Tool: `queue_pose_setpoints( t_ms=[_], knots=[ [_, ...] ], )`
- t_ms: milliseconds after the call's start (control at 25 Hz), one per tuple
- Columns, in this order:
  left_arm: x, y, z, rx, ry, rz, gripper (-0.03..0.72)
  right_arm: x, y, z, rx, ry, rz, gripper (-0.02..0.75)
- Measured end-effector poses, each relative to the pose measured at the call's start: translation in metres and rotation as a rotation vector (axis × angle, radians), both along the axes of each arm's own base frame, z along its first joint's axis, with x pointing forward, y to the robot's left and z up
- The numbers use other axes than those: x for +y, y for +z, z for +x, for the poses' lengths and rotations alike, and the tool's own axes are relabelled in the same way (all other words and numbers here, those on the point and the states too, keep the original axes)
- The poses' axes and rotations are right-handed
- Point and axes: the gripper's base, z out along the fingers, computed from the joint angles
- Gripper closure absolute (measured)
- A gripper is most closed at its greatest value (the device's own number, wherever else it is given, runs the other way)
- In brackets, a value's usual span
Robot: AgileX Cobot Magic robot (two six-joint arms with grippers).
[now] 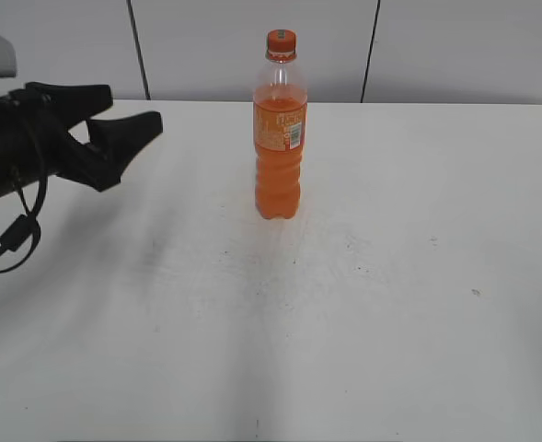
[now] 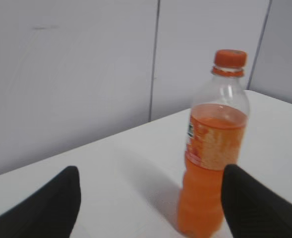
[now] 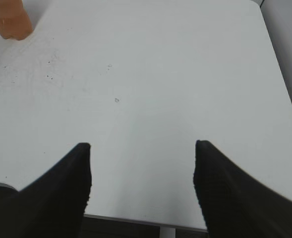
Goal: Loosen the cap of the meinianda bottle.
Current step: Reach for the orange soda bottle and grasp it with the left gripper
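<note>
The meinianda bottle (image 1: pixel 279 152) stands upright on the white table (image 1: pixel 344 304), toward the back centre, with orange drink and an orange label. Its small orange cap (image 1: pixel 281 40) sits on top. My left gripper (image 1: pixel 128 115) is open and empty, raised at the left and well apart from the bottle. In the left wrist view the bottle (image 2: pixel 211 163) stands ahead, close to the right finger, with its cap (image 2: pixel 230 58) on; the open jaws (image 2: pixel 150 198) hold nothing. My right gripper (image 3: pixel 142 163) is open and empty over the table's front edge; only the bottle's base (image 3: pixel 9 20) shows there.
A pale panelled wall (image 1: pixel 252 46) stands behind the table. The table's right edge (image 3: pixel 279 84) and front edge (image 3: pixel 136 220) show in the right wrist view. The right arm is out of the exterior view.
</note>
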Motion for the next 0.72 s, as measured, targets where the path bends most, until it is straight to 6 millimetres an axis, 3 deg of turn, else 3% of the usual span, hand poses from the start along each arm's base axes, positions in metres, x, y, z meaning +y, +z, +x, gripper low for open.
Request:
queue_pose_setpoints(
  t_ms=[200, 480, 720],
  knots=[
    [-0.010, -0.021, 0.015, -0.012, -0.261, 0.084, 0.155, 0.000, 0.000, 0.000, 0.000, 0.000, 0.000, 0.247],
    [-0.020, -0.047, 0.070, 0.011, -0.446, 0.078, 0.124, 0.000, 0.000, 0.000, 0.000, 0.000, 0.000, 0.247],
    [-0.044, -0.061, 0.112, 0.022, -0.561, 0.042, 0.080, 0.000, 0.000, 0.000, 0.000, 0.000, 0.000, 0.247]
  ],
)
